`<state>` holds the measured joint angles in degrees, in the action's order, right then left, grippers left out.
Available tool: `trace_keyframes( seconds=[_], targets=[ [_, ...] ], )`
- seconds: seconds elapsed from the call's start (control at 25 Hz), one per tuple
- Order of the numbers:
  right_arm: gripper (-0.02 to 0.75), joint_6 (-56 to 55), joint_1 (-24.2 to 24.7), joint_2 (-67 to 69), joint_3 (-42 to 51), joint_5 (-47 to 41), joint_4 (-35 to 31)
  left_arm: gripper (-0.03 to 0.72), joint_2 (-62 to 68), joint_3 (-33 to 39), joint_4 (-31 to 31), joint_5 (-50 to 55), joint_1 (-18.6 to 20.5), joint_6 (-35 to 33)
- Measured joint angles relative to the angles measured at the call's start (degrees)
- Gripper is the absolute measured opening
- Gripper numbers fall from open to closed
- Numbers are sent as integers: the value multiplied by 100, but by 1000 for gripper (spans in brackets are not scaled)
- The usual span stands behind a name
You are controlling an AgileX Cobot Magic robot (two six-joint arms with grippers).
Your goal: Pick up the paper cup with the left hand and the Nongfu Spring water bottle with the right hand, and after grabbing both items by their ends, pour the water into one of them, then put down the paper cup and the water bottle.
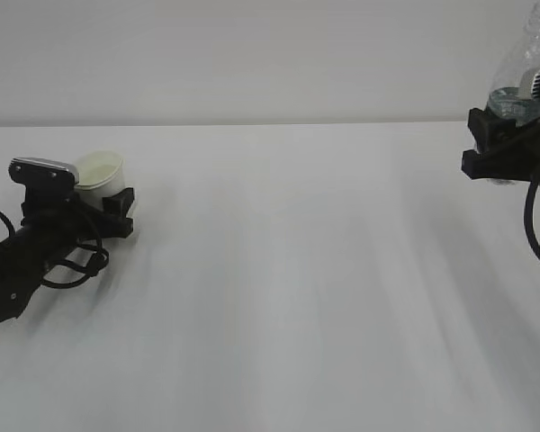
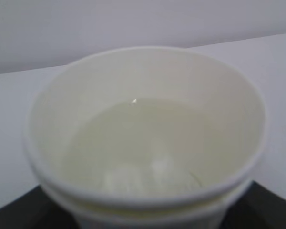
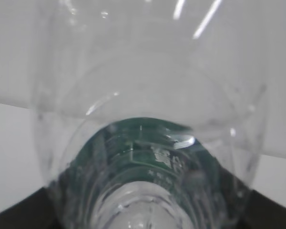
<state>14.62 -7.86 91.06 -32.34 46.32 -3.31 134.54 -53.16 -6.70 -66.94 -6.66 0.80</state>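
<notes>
Exterior view shows the two arms far apart. On the left, the left hand (image 1: pixel 117 209) lies low on the white tabletop (image 1: pixel 297 270), its end effector around the lower part of the paper cup (image 1: pixel 101 171). The cup stands upright on or just above the surface; which of the two is hard to tell from here. The fingers sit on either side of the cup wall, but whether they press it or have slackened off I cannot tell. Being low and level suits setting the cup down without spilling.

The left wrist view looks straight into the cup: the water (image 2: pixel 133 148) fills its lower part, pale against the cream inside, so the pour appears to be done.

On the right, the right hand (image 1: pixel 504 135) is raised well above the tabletop at the frame's edge. Its end effector is closed on the Nongfu Spring water bottle (image 1: pixel 526 54) at the lower end, near the dark green label, with the clear body rising above it and out of frame. The right wrist view shows the ribbed clear wall close up, green band visible through it, and the fingers at the bottom corners. Held upright, nothing more can run out; the bottle has yet to be set down.

The tabletop is plain, matte white and bare apart from the arms. Behind it is a blank pale grey wall.
</notes>
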Motion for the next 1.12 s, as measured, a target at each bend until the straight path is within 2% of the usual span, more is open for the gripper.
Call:
trace_keyframes(
  seconds=[0.16,0.44,1.12],
  targets=[
    [438,0,0,0,0,0,0,548,35,0,10,55,0,-4],
    [438,0,0,0,0,0,0,559,12,56,45,55,0,-13],
    [438,-11,0,0,0,0,0,567,-1179,1437,69,68,0,-17]
  ],
)
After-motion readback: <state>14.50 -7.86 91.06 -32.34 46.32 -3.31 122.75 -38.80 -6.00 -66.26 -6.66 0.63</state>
